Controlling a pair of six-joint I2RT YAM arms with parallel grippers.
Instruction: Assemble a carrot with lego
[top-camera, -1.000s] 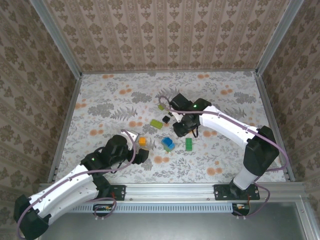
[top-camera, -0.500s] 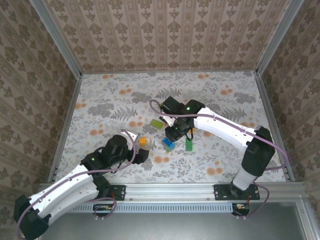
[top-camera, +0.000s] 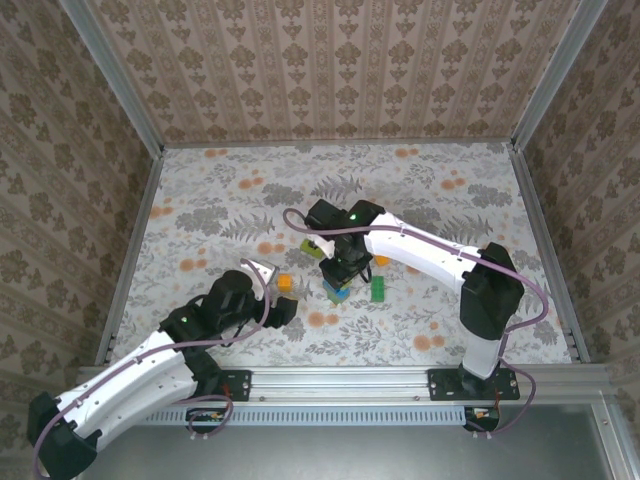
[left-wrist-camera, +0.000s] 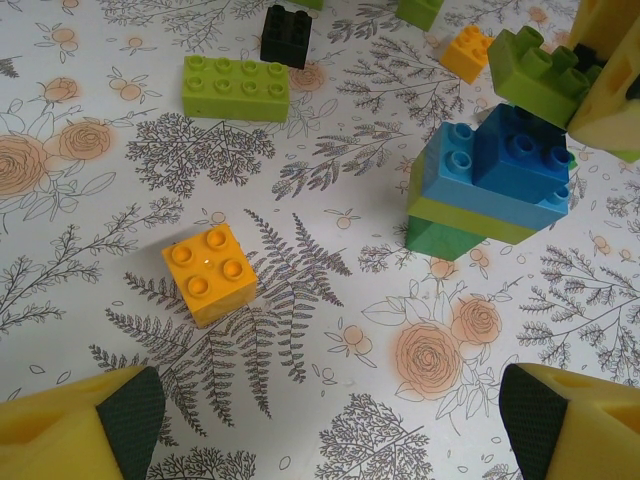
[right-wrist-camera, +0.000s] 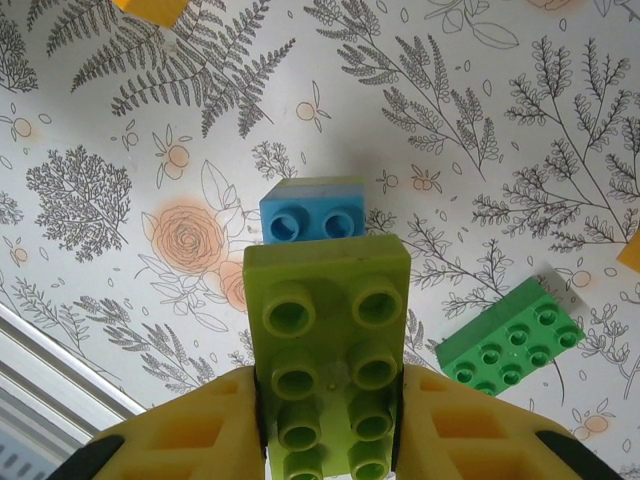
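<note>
My right gripper (right-wrist-camera: 325, 440) is pinching a lime-green brick (right-wrist-camera: 325, 340) by its long sides. It is a two-by-four. Its long axis runs straight out from the gripper, its studs face the wrist camera, and its free end is over the blue top of a small stack (right-wrist-camera: 312, 212). From the left wrist I see the brick tilted at the stack's far upper corner, but I cannot tell whether they touch. The stack is blue over yellow-green over green, upright near the middle of the table (top-camera: 450, 200).

The other lego bricks lie loose around it. A dark green brick (top-camera: 380, 289) lies flat just to its right. A lime-green two-by-four (left-wrist-camera: 236, 88) lies flat farther out, with a black brick (left-wrist-camera: 286, 35) just beside it. An orange brick (left-wrist-camera: 210, 272) sits studs-up to the left. My left gripper (left-wrist-camera: 325, 415) is spread wide, with the orange brick just ahead of it.

Everything clusters mid-table, well apart from the walls (top-camera: 340, 70). Bare floral surface lies open on the far side and both flanks.
</note>
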